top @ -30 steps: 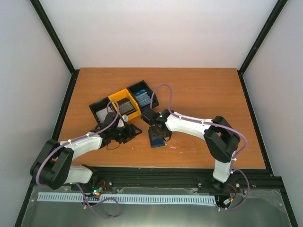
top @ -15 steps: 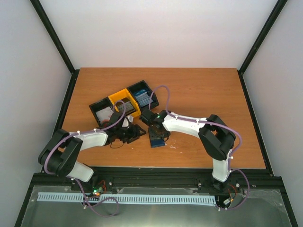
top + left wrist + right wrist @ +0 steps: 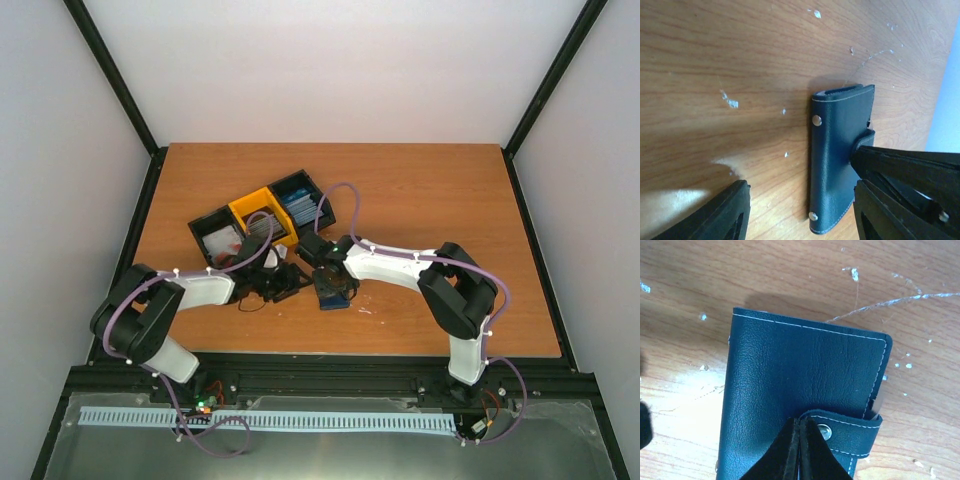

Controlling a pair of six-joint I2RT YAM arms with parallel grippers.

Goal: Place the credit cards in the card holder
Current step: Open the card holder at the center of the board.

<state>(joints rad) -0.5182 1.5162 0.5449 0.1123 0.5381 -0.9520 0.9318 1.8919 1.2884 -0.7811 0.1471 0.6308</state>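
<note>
Honestly, the right gripper (image 3: 799,432) looks pinched closed right at the snap tab (image 3: 850,427) of the card holder (image 3: 800,365), which lies folded shut on the table (image 3: 920,270) just beyond its fingertips. Whether it actually has the tab is hard to tell. The left gripper (image 3: 801,202) is spread wide and empty, with the holder sitting between its fingers. Best bet imo: left pins the body flat while right peels the tab up slowly, otherwise the whole holder lifts.

Wooden table (image 3: 420,190) with closed card holder (image 3: 331,292) and black-yellow bins (image 3: 243,203)
</note>
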